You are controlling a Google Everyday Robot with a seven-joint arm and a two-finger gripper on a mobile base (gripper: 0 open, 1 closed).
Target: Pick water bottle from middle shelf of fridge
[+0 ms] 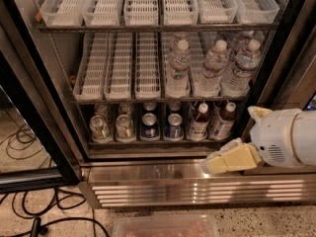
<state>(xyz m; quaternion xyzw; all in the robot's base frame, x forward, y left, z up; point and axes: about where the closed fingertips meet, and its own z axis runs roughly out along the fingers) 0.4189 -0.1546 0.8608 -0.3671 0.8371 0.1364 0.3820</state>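
Open fridge [29, 107] seen from above and in front, with the robot's arm at lower right. The middle shelf [158, 100] carries a row of white slotted trays [120, 65]; three water bottles stand upright in its right-hand trays, one at the left [178, 65], one in the centre [213, 67] and one at the right [243, 65], each with a white cap and a thin label band, and further bottles show behind them. The gripper [229, 160] hangs below and to the right of this shelf, in front of the steel sill above the base grille [197, 189], well apart from every bottle and holding nothing; it is fully open. Its white arm housing [284, 137] lies against the right door frame. The lower shelf holds drink cans [149, 126] at left and centre and two small dark bottles [199, 122] at right. Black cables [29, 216] lie on the speckled floor at left, and a clear plastic container [165, 226] sits at the bottom edge.
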